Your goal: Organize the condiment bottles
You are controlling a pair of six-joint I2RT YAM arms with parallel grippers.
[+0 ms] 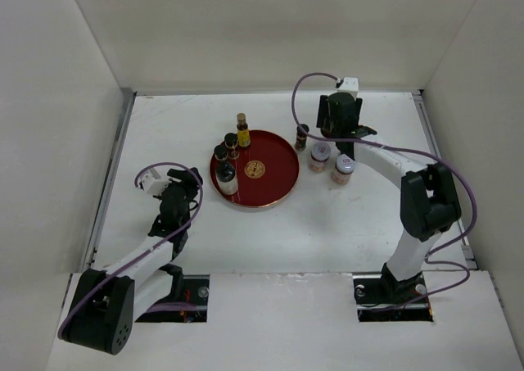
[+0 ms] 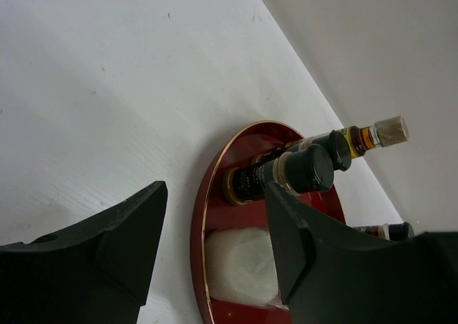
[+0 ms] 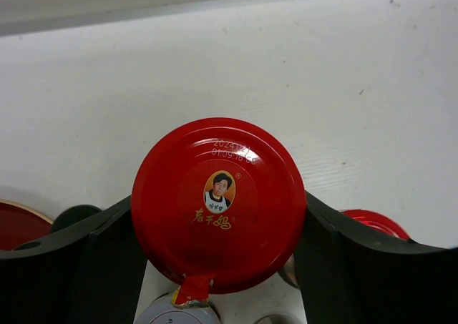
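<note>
My right gripper (image 1: 338, 121) stands at the far side of the table, right of the round dark-red tray (image 1: 278, 154). In the right wrist view it (image 3: 218, 217) is shut on a red-lidded jar (image 3: 218, 195). A second red lid (image 3: 376, 222) shows to its right, and a white lid (image 3: 172, 313) below. Two white-lidded jars (image 1: 320, 156) (image 1: 345, 169) and a small dark bottle (image 1: 301, 137) stand right of the tray. On the tray's left side stand the yellow-labelled bottle (image 1: 242, 131) and dark black-capped bottles (image 1: 223, 154). My left gripper (image 1: 176, 192) is open and empty, left of the tray.
The left wrist view shows the tray rim (image 2: 204, 195), the dark bottles (image 2: 286, 174), the yellow-labelled bottle (image 2: 368, 134) and a white object (image 2: 240, 267) on the tray. White walls enclose the table on three sides.
</note>
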